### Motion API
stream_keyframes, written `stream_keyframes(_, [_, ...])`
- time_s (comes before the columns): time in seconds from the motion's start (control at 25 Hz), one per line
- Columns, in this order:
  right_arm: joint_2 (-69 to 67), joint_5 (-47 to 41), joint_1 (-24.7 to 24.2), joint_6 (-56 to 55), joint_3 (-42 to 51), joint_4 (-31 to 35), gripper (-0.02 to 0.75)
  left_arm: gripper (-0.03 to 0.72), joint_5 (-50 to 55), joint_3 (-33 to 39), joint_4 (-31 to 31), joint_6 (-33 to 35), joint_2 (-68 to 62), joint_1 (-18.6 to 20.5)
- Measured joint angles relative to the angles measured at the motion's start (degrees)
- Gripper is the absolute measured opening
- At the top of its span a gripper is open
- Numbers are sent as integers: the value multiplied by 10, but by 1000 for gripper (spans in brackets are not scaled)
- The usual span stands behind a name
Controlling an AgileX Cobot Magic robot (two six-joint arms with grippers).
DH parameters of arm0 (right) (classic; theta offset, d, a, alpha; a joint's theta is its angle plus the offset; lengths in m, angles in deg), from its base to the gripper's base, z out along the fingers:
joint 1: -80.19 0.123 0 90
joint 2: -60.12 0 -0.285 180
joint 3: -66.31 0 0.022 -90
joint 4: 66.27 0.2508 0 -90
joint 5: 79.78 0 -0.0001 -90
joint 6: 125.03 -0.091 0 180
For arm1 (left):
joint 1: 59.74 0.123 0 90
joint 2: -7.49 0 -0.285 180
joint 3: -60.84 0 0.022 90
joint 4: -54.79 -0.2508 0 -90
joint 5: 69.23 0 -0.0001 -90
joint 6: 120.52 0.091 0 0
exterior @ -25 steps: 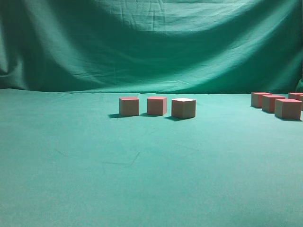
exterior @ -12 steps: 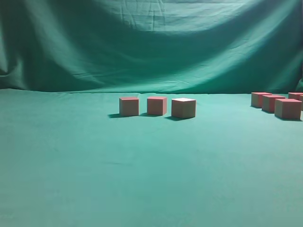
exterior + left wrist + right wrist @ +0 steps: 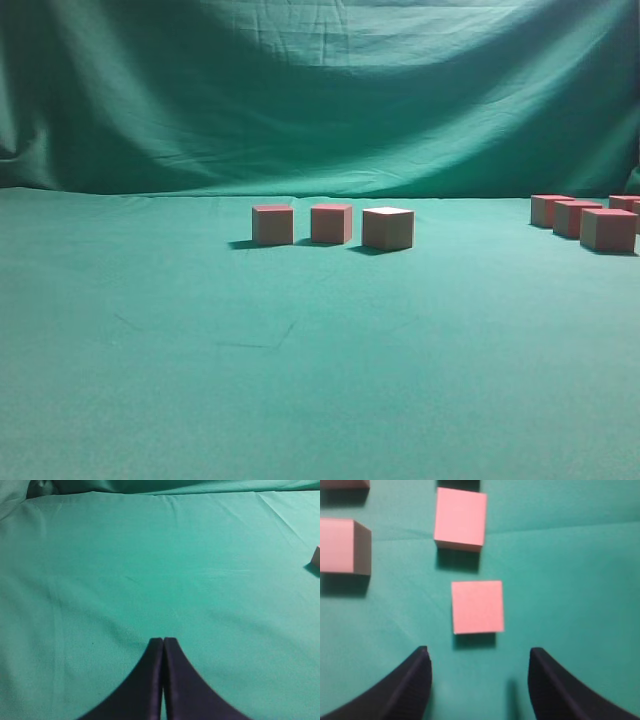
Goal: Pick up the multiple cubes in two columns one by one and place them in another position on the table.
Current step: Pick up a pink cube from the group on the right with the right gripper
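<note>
A: Since nothing has moved in the last second, what is the right gripper (image 3: 479, 667) doing?
B: Spread wide, empty. One cube (image 3: 477, 607) sits just ahead between its tips, more cubes (image 3: 459, 519) farther on.
A: And the left gripper (image 3: 163, 645)?
B: Pressed together over bare table (image 3: 150, 570). So I think the next pick comes soon.

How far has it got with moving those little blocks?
Three cubes already sit in a row mid-table. The right gripper hangs with jaws open just short of the nearest pink cube, holding nothing. At least four more wait in the group at the right. The left gripper is shut, idle.
</note>
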Motion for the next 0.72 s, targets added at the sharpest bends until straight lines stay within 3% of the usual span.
stream_keyframes(0.36, [-47,80,-5,3,0,-8,382,0,0,0,0,0,0,0])
stream_keyframes(0.72, [-80,103,-6,6,0,-11,382,0,0,0,0,0,0,0])
